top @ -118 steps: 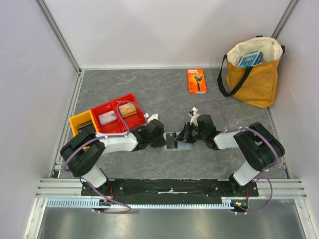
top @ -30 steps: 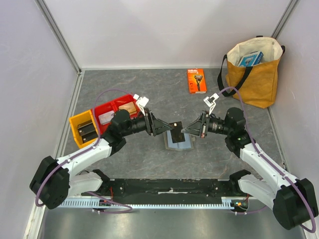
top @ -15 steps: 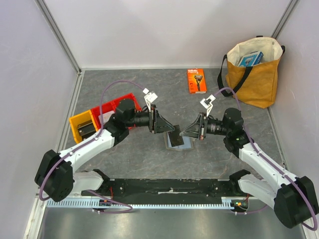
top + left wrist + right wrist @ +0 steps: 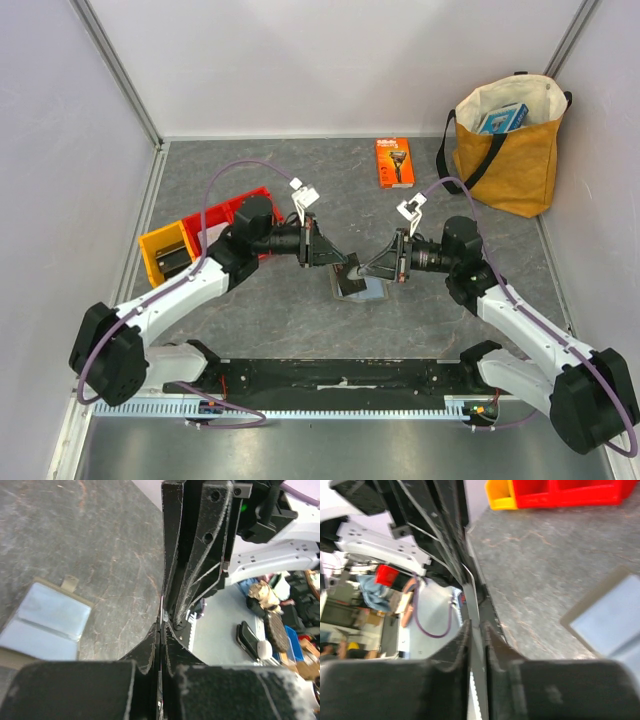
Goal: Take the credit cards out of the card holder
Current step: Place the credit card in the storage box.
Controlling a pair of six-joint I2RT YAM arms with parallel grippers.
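The blackish credit card (image 4: 352,271) hangs in the air between both grippers, well above the card holder (image 4: 366,291), which lies open on the table with its light blue inside up. My left gripper (image 4: 340,260) is shut on the card's left end and my right gripper (image 4: 368,268) on its right end. In the left wrist view the gripper (image 4: 161,627) pinches the card edge-on (image 4: 162,601), with the card holder (image 4: 45,625) below left. In the right wrist view the gripper (image 4: 475,625) grips the card (image 4: 470,592), with the card holder (image 4: 615,615) at right. No tan-orange card shows.
Red bins (image 4: 238,215) and a yellow bin (image 4: 165,250) stand at the left under my left arm. An orange razor package (image 4: 394,162) lies at the back. A tan tote bag (image 4: 508,140) stands at the back right.
Both grippers, joined on the blackish card, have risen well away from the open card holder. The left arm's elbow has lifted and swung out to the left.
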